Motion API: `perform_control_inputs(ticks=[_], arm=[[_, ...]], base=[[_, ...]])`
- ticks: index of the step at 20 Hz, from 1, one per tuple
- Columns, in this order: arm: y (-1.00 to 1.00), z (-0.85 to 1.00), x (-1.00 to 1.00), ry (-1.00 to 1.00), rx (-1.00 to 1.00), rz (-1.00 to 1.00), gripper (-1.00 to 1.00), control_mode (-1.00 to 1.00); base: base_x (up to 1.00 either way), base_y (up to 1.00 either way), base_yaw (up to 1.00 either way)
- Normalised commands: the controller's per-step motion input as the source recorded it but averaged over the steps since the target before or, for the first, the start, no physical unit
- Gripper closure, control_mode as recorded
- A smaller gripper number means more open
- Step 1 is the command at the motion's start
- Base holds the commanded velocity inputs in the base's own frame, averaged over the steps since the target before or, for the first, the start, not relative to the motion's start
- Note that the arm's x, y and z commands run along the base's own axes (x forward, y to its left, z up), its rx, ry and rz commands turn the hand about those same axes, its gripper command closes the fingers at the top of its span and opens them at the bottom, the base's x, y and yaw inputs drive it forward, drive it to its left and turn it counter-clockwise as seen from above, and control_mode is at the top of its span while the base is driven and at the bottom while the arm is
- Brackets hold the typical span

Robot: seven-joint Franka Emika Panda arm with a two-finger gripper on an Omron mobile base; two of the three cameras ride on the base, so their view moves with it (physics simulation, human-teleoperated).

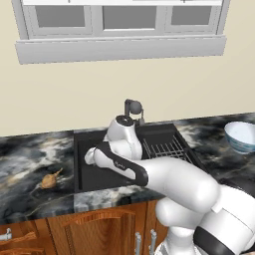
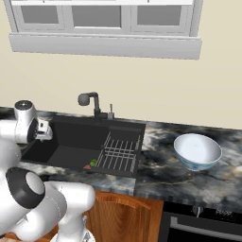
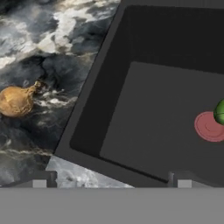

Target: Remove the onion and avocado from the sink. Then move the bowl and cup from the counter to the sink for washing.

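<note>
Spread wide and empty above the sink's [image 3: 131, 39] left edge, the pincer [image 3: 111, 181] has one onion [image 3: 16, 100] on the counter [image 3: 26, 144] beside it, one avocado [image 3: 220, 112] in the basin, one bowl [image 2: 197, 151] far right.

Sink [image 3: 109, 109] basin floor was mostly bare; I had open room over its left half. Avocado [image 3: 220, 112] sat at the red drain [image 3: 209, 127]. Wire rack [image 2: 118, 153] and faucet [image 2: 92, 103] blocked the right and back. Onion [image 3: 17, 100] lay on the counter [image 3: 30, 144], left of the rim.
</note>
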Motion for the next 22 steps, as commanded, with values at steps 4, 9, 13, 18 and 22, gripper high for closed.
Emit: perform_control_inputs(ticks=[4, 9, 13, 18, 22], arm=[[-0.19, 0.0, 0.0, 0.0, -0.12, 0.0, -1.0, -1.0], [-0.18, 0.0, 0.0, 0.0, -0.12, 0.0, -1.0, -1.0], [-0.17, 0.0, 0.01, 0.0, -0.07, 0.0, -1.0, -1.0], [-0.18, 0.0, 0.02, 0.0, -0.05, 0.0, -1.0, -1.0], [-0.19, 0.0, 0.01, 0.0, -0.06, 0.0, -1.0, -1.0]], base=[[0.0, 0.0, 0.0], [0.0, 0.0, 0.0], [0.0, 0.0, 0.0], [0.0, 0.0, 0.0], [0.0, 0.0, 0.0]])
